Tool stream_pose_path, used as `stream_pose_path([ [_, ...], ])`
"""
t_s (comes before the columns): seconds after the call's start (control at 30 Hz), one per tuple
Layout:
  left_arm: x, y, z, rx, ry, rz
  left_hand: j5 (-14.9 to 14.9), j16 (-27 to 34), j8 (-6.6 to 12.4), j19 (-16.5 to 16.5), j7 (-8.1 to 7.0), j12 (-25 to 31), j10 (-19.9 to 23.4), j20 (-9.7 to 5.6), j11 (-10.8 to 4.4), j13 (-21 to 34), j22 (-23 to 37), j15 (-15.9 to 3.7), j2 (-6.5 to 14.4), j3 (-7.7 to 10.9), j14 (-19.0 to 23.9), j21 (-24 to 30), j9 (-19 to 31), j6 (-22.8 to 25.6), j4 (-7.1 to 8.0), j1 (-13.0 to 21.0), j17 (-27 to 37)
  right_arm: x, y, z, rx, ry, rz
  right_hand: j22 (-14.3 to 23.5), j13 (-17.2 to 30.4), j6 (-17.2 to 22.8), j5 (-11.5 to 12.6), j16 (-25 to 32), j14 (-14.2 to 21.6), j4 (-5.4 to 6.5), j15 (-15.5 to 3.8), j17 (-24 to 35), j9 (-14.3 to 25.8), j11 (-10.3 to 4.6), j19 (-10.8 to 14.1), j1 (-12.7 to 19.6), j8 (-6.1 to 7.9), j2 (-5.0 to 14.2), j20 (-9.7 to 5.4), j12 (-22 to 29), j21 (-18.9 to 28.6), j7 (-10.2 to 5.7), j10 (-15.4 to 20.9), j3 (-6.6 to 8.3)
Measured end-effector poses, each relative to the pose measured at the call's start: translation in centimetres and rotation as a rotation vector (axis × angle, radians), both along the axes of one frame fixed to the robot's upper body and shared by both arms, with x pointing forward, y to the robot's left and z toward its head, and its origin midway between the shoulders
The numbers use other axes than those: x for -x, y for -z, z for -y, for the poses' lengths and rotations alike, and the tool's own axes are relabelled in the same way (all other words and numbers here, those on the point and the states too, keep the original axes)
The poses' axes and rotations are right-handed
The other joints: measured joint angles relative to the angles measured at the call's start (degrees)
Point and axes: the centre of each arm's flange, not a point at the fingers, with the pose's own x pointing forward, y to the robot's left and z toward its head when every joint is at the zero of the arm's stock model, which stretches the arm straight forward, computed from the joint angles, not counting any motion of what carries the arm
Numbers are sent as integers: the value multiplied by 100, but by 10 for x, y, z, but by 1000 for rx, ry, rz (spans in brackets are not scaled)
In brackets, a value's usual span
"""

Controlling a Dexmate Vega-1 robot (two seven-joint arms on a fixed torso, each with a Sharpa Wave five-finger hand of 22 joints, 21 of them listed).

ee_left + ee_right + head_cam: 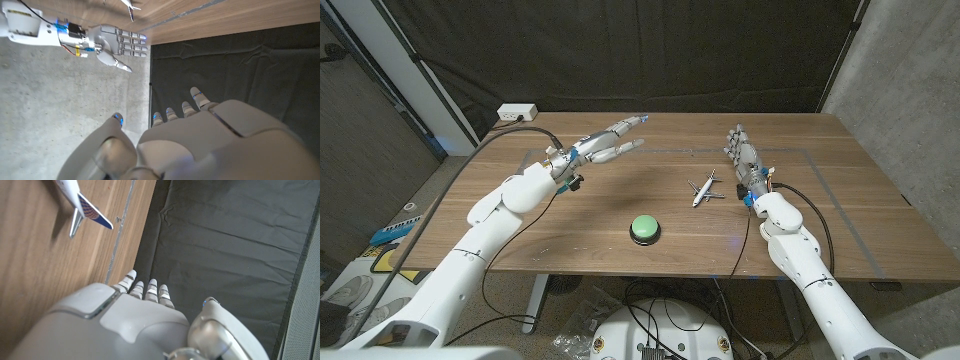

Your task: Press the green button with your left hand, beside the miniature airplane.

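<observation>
A: Our left hand (pixel 608 141) hovers with fingers spread, holding nothing. The button (pixel 645 229) sits nearer us and to its right, well apart, untouched.

B: The plane (pixel 703 188) sits just beyond the button. We risk clipping it if we sweep wide. Right hand (pixel 745 157) waits beside the plane, fingers straight together, empty.

Even overhead light, soft shadows on table (pixel 620 215), wrist views blurred near lens

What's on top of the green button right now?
Nothing. The green button has its top bare and fully in view. The left robot hand hangs open over the table farther back, not above it. The toy airplane sits apart, to its right.
</observation>
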Motion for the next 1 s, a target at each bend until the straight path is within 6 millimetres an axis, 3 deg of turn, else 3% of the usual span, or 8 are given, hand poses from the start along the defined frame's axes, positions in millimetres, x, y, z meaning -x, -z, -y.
stream_pose_path([
  [0.4,15,10,11,-168,12,72,-24,-43,-66,0,-30,-84,-9,0,-157,29,15,0,0,77,0,-44,0,-30,32,0,0,3,5,-4,-12,6,5,0,0,0,0,0,0,0,0,0,0,0,0,0,0,0,0,0,-35,0,0,0],
  [0.63,21,19,15,-245,15,101,-88,-81,-148,0,-29,-227,-11,0,-299,29,37,0,15,183,0,-163,28,-30,139,15,27,4,7,-6,-16,7,6,0,-1,0,0,0,0,0,0,29,0,0,0,0,0,0,0,0,-35,0,0,0],
  [0.8,23,26,20,-296,25,112,-132,-81,-179,0,-29,-271,-18,0,-306,29,51,0,15,235,0,-250,28,-30,191,11,27,5,9,-7,-18,8,5,24,-1,0,0,0,0,0,0,29,14,0,0,0,0,0,0,0,-35,0,0,0],
  [0.83,23,29,22,-311,30,115,-132,-81,-192,0,-29,-271,-18,0,-306,28,63,0,52,235,0,-280,28,-30,191,-30,34,5,10,-7,-20,9,4,29,-1,0,0,0,0,0,0,29,26,0,0,0,0,0,0,0,-35,0,0,0],
  [1.0,22,36,28,-344,45,118,-221,-81,-192,0,-29,-271,-18,0,-306,28,94,0,-138,265,0,-404,28,-30,224,-338,54,7,12,-7,-23,12,3,29,-1,0,0,0,0,0,0,28,30,0,0,0,0,0,0,0,-34,1,0,0],
])
